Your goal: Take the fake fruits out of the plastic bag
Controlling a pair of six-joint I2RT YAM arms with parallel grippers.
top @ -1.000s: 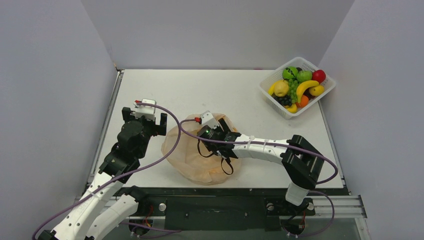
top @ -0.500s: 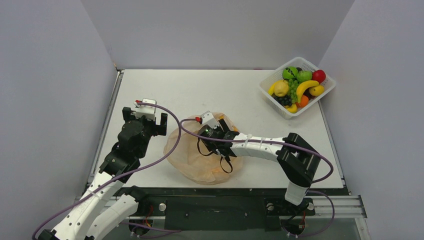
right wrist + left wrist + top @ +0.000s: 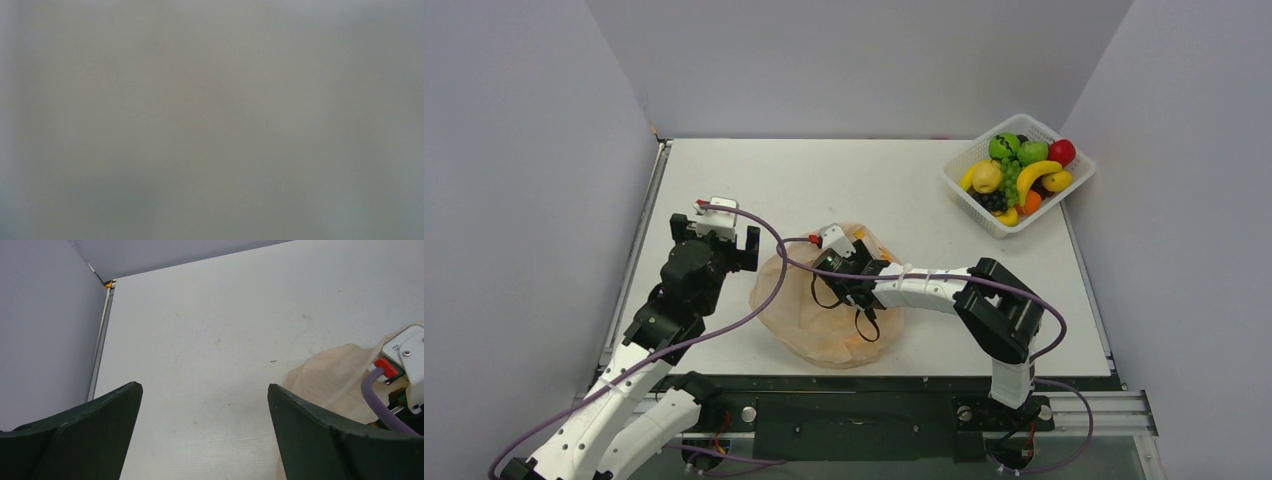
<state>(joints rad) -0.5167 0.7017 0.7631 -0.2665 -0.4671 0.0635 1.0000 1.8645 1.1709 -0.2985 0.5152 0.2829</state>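
The peach-orange plastic bag (image 3: 804,312) lies crumpled at the front middle of the table; its edge shows in the left wrist view (image 3: 340,375). My right gripper (image 3: 849,280) reaches into the bag from the right, and its fingers are hidden in the plastic. The right wrist view is a plain grey blur. I cannot make out any fruit inside the bag. My left gripper (image 3: 714,238) hovers just left of the bag, open and empty (image 3: 205,387). Several fake fruits lie in a basket, among them a red apple (image 3: 1061,151), a banana (image 3: 1036,172) and a green one (image 3: 1004,146).
The white lattice basket (image 3: 959,178) with the fruits stands at the back right corner. Grey walls close in the table on the left, back and right. A purple cable (image 3: 774,265) runs over the bag's left side.
My right arm has pushed a little to the left, further into the bag, and its elbow has followed. The left arm has not moved.
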